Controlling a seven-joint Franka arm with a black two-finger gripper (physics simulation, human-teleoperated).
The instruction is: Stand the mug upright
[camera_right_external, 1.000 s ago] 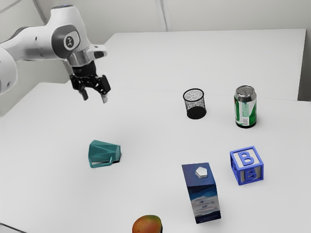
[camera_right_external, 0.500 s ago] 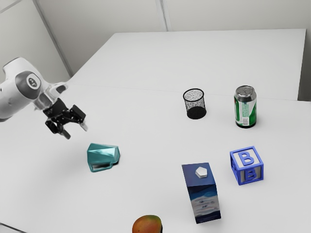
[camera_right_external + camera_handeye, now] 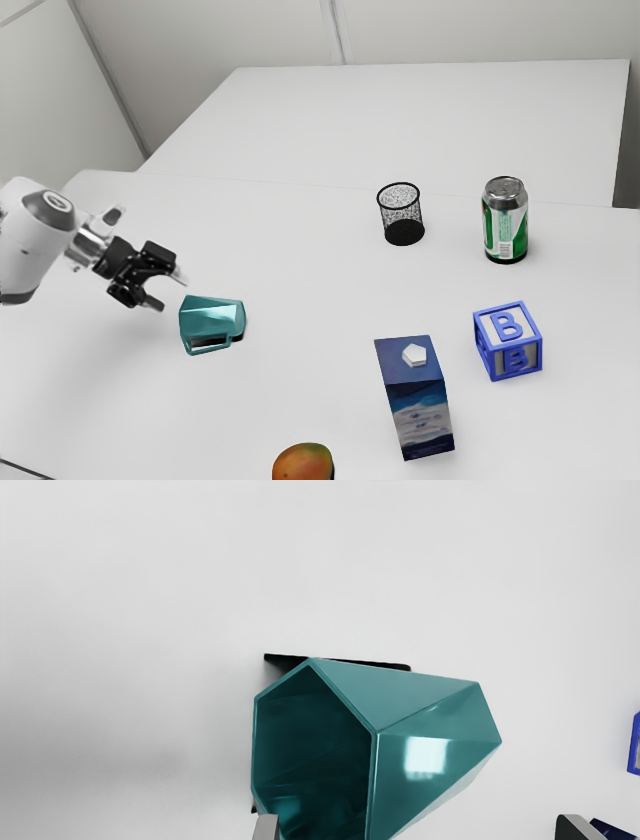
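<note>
Hand (image 3: 167, 292): fingers spread apart. Teal faceted mug (image 3: 210, 317) on its side on the table (image 3: 300, 290), near the hand at its 4 o'clock in exterior view, mouth toward 9, handle toward 6.

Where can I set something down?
Bare table lies between the mug and the blue carton, and between the mug and mesh cup. It's crowded between carton and letter block, and at the mug's mouth, near the end effector.
</note>
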